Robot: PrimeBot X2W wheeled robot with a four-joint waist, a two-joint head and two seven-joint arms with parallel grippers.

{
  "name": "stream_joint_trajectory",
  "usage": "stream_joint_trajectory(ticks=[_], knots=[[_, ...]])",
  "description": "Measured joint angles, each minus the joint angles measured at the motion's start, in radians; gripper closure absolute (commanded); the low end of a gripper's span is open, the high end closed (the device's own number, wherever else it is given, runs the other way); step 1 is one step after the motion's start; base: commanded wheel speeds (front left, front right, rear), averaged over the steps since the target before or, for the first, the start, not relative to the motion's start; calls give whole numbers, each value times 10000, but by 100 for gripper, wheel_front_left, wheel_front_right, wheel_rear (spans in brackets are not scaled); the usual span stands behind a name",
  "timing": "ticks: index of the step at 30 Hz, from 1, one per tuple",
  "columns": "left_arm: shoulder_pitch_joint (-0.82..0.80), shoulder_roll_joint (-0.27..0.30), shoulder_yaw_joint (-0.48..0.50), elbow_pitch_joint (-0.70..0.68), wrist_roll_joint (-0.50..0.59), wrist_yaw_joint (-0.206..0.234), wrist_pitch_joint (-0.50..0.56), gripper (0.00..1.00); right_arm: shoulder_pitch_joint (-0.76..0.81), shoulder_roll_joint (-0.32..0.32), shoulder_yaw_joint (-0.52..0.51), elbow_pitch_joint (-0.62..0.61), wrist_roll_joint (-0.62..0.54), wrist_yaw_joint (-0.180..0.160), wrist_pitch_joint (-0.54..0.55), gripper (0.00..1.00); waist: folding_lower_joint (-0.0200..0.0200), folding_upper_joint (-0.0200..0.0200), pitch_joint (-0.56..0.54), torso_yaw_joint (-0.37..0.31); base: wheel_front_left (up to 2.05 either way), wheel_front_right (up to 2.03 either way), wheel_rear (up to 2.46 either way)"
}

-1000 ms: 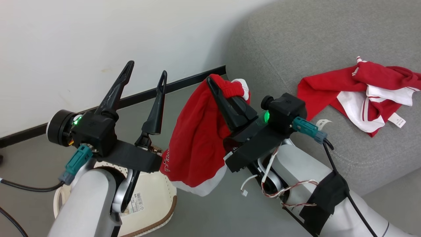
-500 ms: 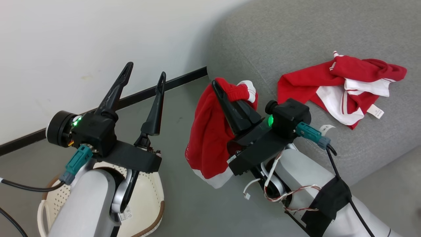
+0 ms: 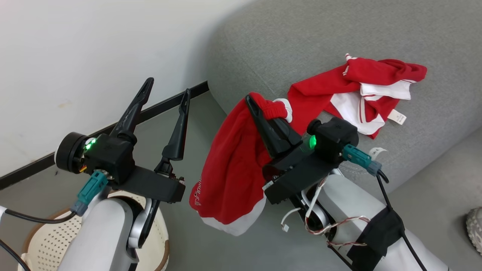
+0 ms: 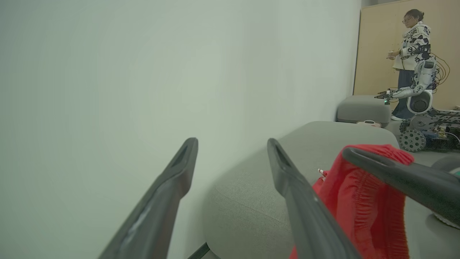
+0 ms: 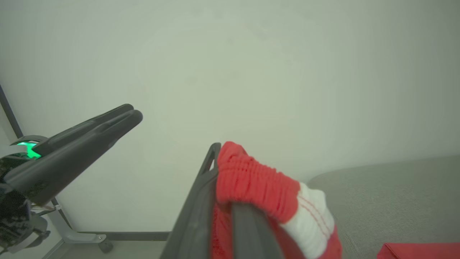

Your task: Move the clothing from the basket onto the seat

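Observation:
My right gripper [image 3: 253,102] is shut on the waistband of a red garment [image 3: 229,169] with a white hem, which hangs over the grey floor just in front of the seat's rounded edge [image 3: 226,90]. In the right wrist view its fingers [image 5: 201,201] pinch the red and white ribbed band [image 5: 258,180]. A second red and white garment [image 3: 357,90] lies crumpled on the grey seat [image 3: 286,41]. To the left, my left gripper [image 3: 168,86] stands open and holds nothing. The cream basket [image 3: 45,241] sits at the lower left, largely hidden behind my left forearm.
A white wall with a black baseboard [image 3: 165,103] runs behind the floor left of the seat. A rough grey object [image 3: 475,229] pokes in at the right edge. In the left wrist view a person [image 4: 413,46] stands far off beside another wheeled robot [image 4: 420,97].
The head camera has turned: the seat and the garment lying on it shifted left in the picture, and the basket slid toward the lower left. Both grippers keep their states; the held garment still hangs.

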Motion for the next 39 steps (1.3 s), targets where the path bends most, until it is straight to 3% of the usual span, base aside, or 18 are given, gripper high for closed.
stream_joint_trajectory(ticks=[9, 25, 39], knots=[[-92, -144, -278, 77, 2, -54, 15, 0, 399, -61, -504, -357, -255, -2, 0, 100, 0, 0, 185, -405, 0, 0, 0], [-453, -234, -376, 385, 0, -255, 86, 0, 598, -127, -1093, -734, -673, -15, 0, 100, 0, -1, 468, -480, 0, 0, 0], [-476, -82, -372, 353, 2, -265, 92, 0, 185, -903, -2424, -890, -1030, -86, 0, 100, 0, 0, 903, -517, 0, 0, 0]])
